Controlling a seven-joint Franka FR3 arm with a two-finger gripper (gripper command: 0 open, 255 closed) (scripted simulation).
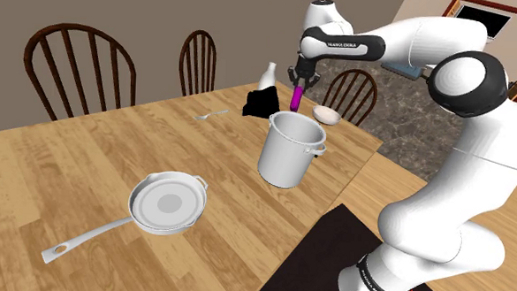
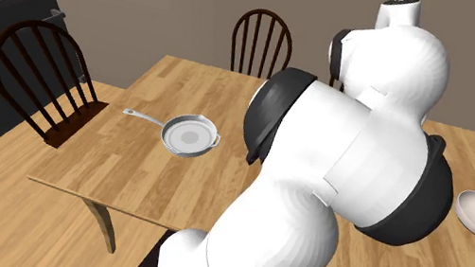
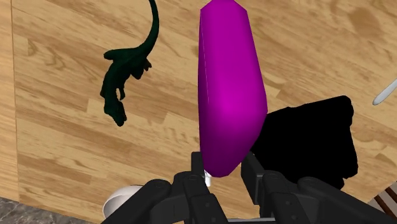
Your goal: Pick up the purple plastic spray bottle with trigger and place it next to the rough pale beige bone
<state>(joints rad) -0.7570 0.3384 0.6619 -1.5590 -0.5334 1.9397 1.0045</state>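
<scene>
Wooden dining table (image 1: 88, 152), chairs behind | gripper (image 1: 299, 85) pinches purple spray bottle (image 1: 296, 100) by its upper end; bottle hangs upright in air, just beyond pot (image 1: 289, 148) | probable bone (image 1: 268, 76) lies toward shoulder view's left, past black lump (image 1: 261, 103).

Lettering, two instances: small white line on the arm's black band (image 1: 340, 46), upper centre of shoulder view; another on its base collar (image 1: 373, 279), lower right. Neither legible.
</scene>
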